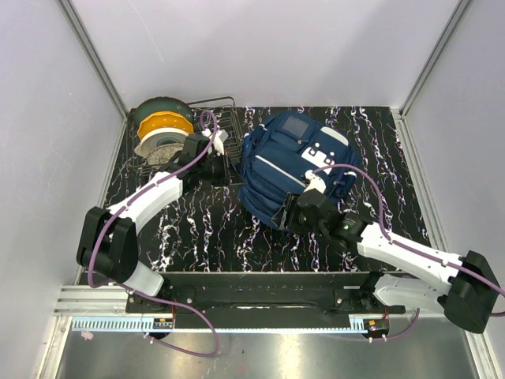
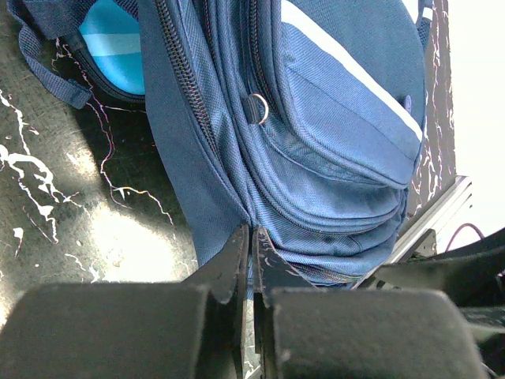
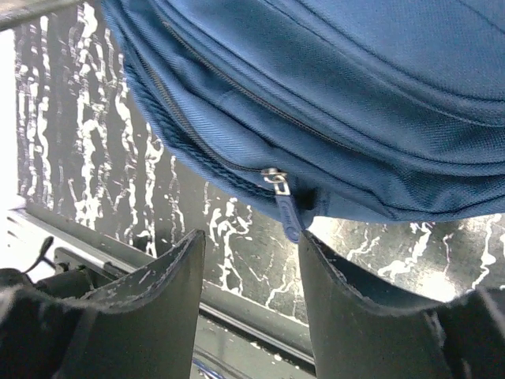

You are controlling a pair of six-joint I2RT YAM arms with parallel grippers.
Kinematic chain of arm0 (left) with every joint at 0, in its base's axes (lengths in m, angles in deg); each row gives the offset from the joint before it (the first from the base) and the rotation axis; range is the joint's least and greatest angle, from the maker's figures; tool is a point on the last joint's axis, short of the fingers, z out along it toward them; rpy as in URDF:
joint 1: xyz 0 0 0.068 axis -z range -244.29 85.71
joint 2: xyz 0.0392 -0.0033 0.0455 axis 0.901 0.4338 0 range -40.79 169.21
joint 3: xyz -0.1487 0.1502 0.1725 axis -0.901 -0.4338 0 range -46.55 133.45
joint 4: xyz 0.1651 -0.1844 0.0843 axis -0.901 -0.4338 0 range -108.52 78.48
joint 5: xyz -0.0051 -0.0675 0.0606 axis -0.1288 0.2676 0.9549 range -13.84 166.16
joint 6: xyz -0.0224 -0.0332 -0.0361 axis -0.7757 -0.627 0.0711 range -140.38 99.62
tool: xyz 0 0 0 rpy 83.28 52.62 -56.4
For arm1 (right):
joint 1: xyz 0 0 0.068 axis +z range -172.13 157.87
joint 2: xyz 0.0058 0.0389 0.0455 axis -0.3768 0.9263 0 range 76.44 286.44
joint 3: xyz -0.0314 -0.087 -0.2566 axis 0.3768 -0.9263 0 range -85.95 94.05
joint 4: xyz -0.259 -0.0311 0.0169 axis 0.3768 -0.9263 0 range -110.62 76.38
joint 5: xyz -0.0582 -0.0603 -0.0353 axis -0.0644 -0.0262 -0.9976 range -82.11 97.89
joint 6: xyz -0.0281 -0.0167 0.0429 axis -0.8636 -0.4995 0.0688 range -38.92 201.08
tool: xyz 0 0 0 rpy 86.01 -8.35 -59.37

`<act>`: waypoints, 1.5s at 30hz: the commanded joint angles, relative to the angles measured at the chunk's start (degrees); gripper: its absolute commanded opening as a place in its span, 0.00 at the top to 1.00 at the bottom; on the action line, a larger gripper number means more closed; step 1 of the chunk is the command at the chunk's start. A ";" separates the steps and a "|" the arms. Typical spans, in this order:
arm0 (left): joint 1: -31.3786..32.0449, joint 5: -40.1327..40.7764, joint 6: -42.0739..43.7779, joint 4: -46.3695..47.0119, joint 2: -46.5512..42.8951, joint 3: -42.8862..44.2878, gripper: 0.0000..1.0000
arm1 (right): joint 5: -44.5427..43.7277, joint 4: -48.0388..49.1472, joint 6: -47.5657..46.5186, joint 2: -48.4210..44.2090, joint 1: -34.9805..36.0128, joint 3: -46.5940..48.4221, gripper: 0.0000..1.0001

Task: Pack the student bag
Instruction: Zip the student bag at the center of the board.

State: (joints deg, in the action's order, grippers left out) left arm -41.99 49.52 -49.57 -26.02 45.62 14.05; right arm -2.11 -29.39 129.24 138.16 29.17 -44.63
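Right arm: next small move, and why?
Probably ease the right jaws forward a touch and shut them on the zipper pull. They stand open, with the pull just ahead of the gap and not yet gripped. The left jaws look shut on the bag's edge, which should brace it.

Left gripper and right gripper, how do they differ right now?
The left gripper is shut, pinching a fabric edge of the student bag; the right gripper is open, holding nothing. The left works beside the wire rack; the right faces a zipper pull. Both are at the bag.
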 commanded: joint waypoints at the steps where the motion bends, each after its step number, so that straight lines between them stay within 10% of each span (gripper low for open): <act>1: 0.02 -3.60 -0.34 4.75 -3.88 1.54 1.00 | -0.82 1.62 -2.02 3.14 -2.00 0.78 0.44; 12: 0.02 -4.04 -0.60 4.92 -3.97 1.54 1.00 | 4.63 8.03 -3.07 8.95 -3.76 1.40 0.56; 23: 0.02 -4.57 -0.96 5.36 -3.97 1.45 1.00 | 4.20 8.56 -1.75 7.99 -3.76 -0.54 1.00; 45: -1.03 0.88 3.96 0.35 -3.27 2.68 1.00 | 14.04 -8.21 -16.60 9.56 -3.76 5.96 1.00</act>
State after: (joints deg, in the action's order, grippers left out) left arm -41.90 48.56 -48.20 -27.92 45.18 14.07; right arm 4.76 -29.63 118.38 143.88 25.35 -43.80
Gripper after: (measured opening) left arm 0.025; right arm 0.022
